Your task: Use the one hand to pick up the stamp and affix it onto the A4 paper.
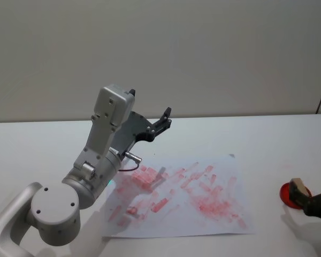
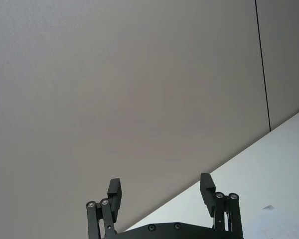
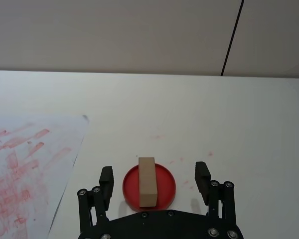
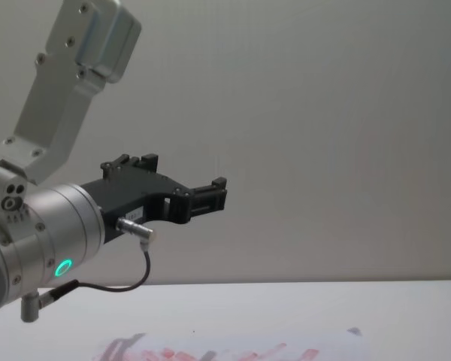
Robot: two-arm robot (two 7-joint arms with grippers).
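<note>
Stamp (image 1: 297,186): light, stiff wood, on red pad (image 1: 287,197), right edge of head view.
Hold: its flat sides.
Right gripper (image 3: 154,170): jaws spread, flanking it.
Left gripper (image 1: 164,119): spread, raised mid-frame.

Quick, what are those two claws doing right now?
Left gripper: open, empty, held in the air.
Right gripper: open, empty, aimed at the stamp.
</note>
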